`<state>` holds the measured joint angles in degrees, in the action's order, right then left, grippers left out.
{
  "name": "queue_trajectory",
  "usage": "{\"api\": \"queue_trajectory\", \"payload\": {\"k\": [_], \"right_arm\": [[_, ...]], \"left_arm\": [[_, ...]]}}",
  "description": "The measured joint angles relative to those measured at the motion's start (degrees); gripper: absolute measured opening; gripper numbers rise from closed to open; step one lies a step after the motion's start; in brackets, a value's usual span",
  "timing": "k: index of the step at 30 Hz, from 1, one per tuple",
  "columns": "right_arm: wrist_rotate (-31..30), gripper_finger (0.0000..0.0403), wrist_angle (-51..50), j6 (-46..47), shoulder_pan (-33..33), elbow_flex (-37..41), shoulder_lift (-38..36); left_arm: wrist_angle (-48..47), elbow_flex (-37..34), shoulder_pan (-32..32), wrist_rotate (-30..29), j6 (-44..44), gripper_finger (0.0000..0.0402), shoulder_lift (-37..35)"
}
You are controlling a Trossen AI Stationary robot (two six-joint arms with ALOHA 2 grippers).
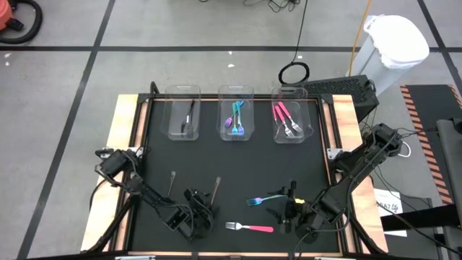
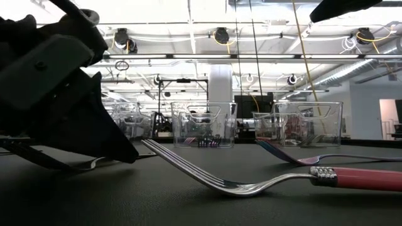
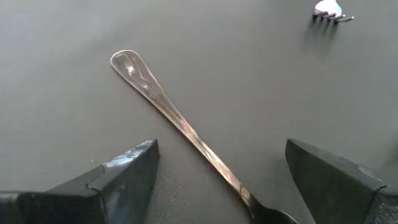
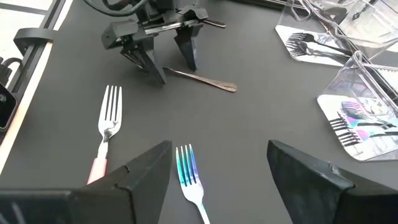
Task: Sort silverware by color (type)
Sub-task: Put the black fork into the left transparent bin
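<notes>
Four forks lie flat on the black mat. A dark grey fork (image 3: 180,127) lies between the open fingers of my left gripper (image 3: 217,186), which stands low over it near the front edge (image 1: 202,209) without touching it. A second dark fork (image 1: 172,182) lies to its left. A teal fork (image 4: 189,174) lies below my open right gripper (image 4: 217,180), which hangs higher at the front right (image 1: 287,206). A pink-handled fork (image 1: 249,227) lies between the two arms.
Three clear bins stand in a row at the mat's far edge. The left bin (image 1: 183,108) holds a dark fork, the middle bin (image 1: 237,105) teal and blue ones, the right bin (image 1: 291,108) pink ones. Wooden strips (image 1: 123,130) border the mat.
</notes>
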<state>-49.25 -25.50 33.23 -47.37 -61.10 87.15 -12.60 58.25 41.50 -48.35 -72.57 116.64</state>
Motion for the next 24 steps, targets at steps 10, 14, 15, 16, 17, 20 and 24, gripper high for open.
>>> {"api": "queue_trajectory", "payload": {"k": [10,14,15,16,17,20,24], "right_arm": [[0.0,0.0258,0.0,-0.8,0.0,0.0,0.0],[0.0,0.0258,0.0,-0.8,0.0,0.0,0.0],[0.0,0.0258,0.1,-0.8,0.0,0.0,0.0],[0.0,0.0258,0.1,-0.9,0.0,0.0,0.0],[0.0,0.0258,0.3,-0.9,0.0,0.0,0.0],[0.0,0.0258,1.0,-0.9,0.0,0.0,0.0],[-0.1,0.0258,1.3,-0.9,0.0,0.0,0.0]], "left_arm": [[-6.3,3.5,-0.3,3.2,2.2,0.0197,-0.1],[-8.8,5.3,-0.6,4.7,8.4,0.0106,0.0],[-9.7,5.5,-0.8,4.9,10.2,0.0083,0.0],[-10.4,5.7,-1.1,5.3,11.3,0.0059,0.0],[-11.3,5.9,-1.5,5.8,11.5,0.0035,-0.2],[-13.0,5.9,-2.9,6.8,11.4,0.0013,-0.4],[-14.1,5.9,-4.1,7.0,11.9,0.0016,-0.8]]}}
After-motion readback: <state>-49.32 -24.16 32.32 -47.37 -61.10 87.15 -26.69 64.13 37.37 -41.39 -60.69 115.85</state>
